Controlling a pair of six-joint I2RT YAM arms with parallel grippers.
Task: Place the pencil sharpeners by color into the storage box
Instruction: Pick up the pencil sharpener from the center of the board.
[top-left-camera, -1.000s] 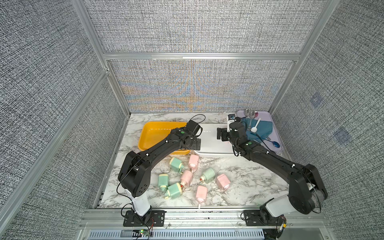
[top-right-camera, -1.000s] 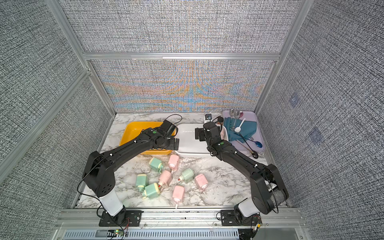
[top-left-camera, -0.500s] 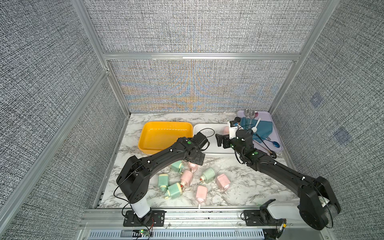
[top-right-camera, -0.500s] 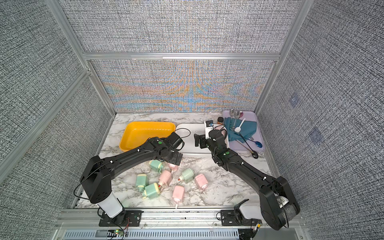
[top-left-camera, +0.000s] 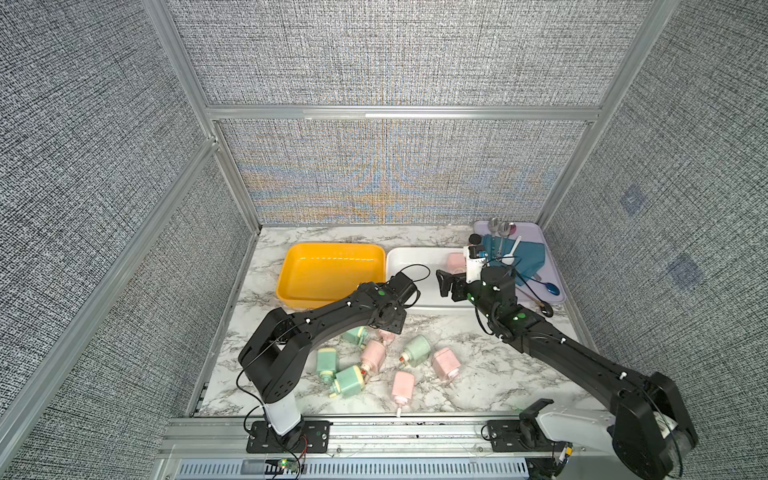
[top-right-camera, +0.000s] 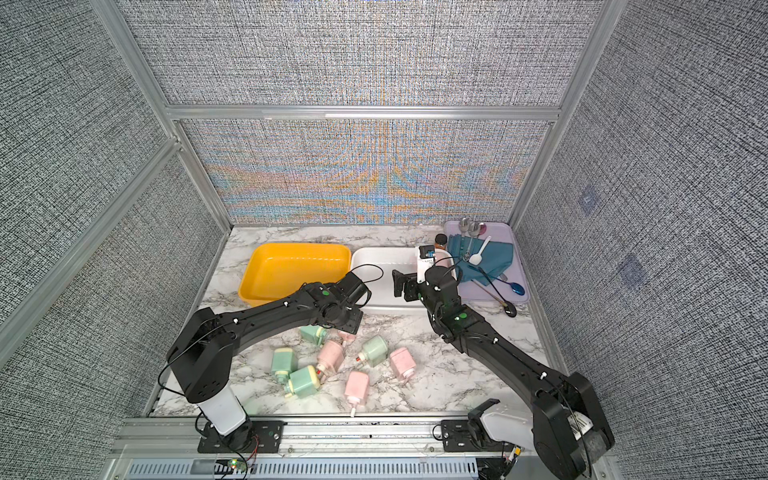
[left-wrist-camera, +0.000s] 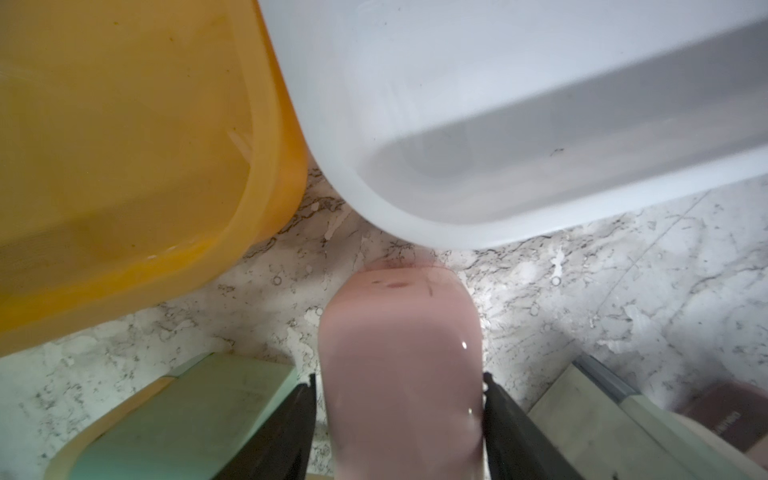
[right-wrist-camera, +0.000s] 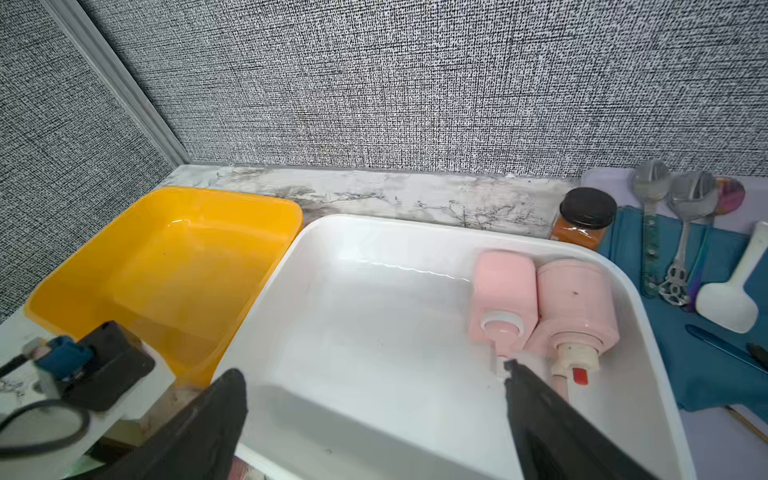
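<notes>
1. Marble-patterned bench (top-left-camera: 490, 374), grey woven walls (top-left-camera: 374, 62).
2. Left gripper (left-wrist-camera: 399, 376) straddles a pastel pink plastic pencil sharpener (left-wrist-camera: 399, 324) there; whether it grips, we cannot tell.
3. Right gripper (right-wrist-camera: 372, 369) gapes empty over white plastic storage box (right-wrist-camera: 332, 270).

Left wrist view: left gripper (left-wrist-camera: 399, 377) tips straddle pink sharpener (left-wrist-camera: 401, 374), both blurred, cut off at edge; contact unclear. Neighbouring mint sharpener (left-wrist-camera: 187, 415) blurred, cropped. In both top views left arm (top-left-camera: 353, 309) hides gripper, most of that sharpener. Also cropped: right gripper (right-wrist-camera: 372, 369) fingers
</notes>
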